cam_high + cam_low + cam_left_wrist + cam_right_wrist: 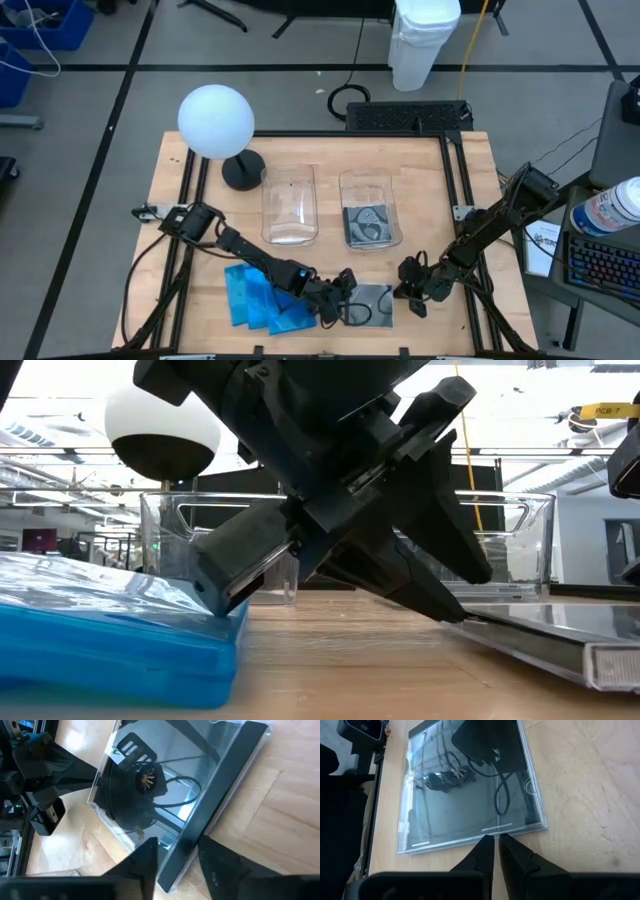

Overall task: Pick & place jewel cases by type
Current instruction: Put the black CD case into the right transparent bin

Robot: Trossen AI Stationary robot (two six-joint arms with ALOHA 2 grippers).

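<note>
A light wooden worktop [320, 160] with a black frame stands on a grey floor [280, 90] crossed by dark lines. Beyond its far edge are a white bin [422, 40] and a yellow cable [470, 45]. Blue crates [40, 30] sit at the far left, a keyboard [605, 262] at the right. A white globe lamp [216, 122] stands on the worktop.

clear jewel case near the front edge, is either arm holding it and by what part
The left gripper straddles one edge of the clear jewel case; a firm hold cannot be told. The right gripper, shut, holds nothing.
</note>
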